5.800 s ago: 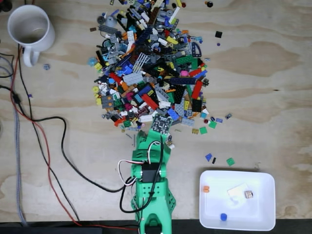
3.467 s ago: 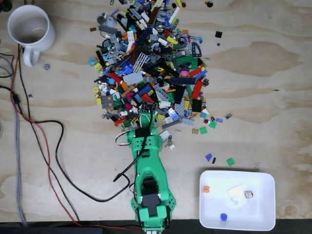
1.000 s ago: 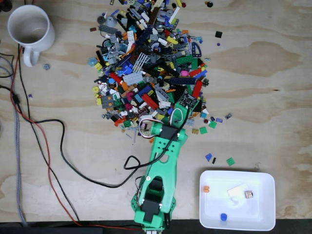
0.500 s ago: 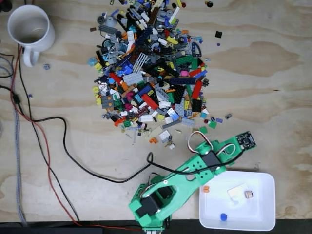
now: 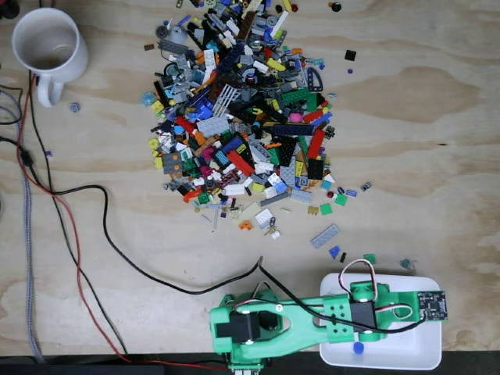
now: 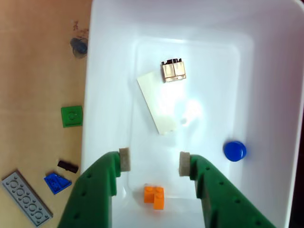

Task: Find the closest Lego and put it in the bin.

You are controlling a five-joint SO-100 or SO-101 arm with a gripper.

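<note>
The Lego (image 5: pixel 325 235), a thin light grey studded plate, lies flat on the wooden table just up and left of the bin (image 5: pixel 406 348) in the fixed view. The wrist view has the Lego (image 6: pixel 26 198) at the bottom left, outside the bin's wall (image 6: pixel 107 71). My gripper (image 6: pixel 151 160) hangs open over the bin with nothing between its fingers. Inside the bin lie a flat white piece (image 6: pixel 154 102), a small tan piece (image 6: pixel 173 70), a blue round piece (image 6: pixel 234 150) and an orange piece (image 6: pixel 154 197). My green arm (image 5: pixel 312 320) stretches rightward across the bin.
A big heap of mixed bricks (image 5: pixel 242 109) fills the upper middle. A white mug (image 5: pixel 48 48) stands at the top left. Cables (image 5: pixel 70 226) run down the left side and to the arm's base. A green tile (image 6: pixel 71 116) and a blue wedge (image 6: pixel 57 182) lie beside the Lego.
The arm swung from the heap's lower edge right and down until it is over the bin. The grey plate now lies on the table near the bin, where none lay before.
</note>
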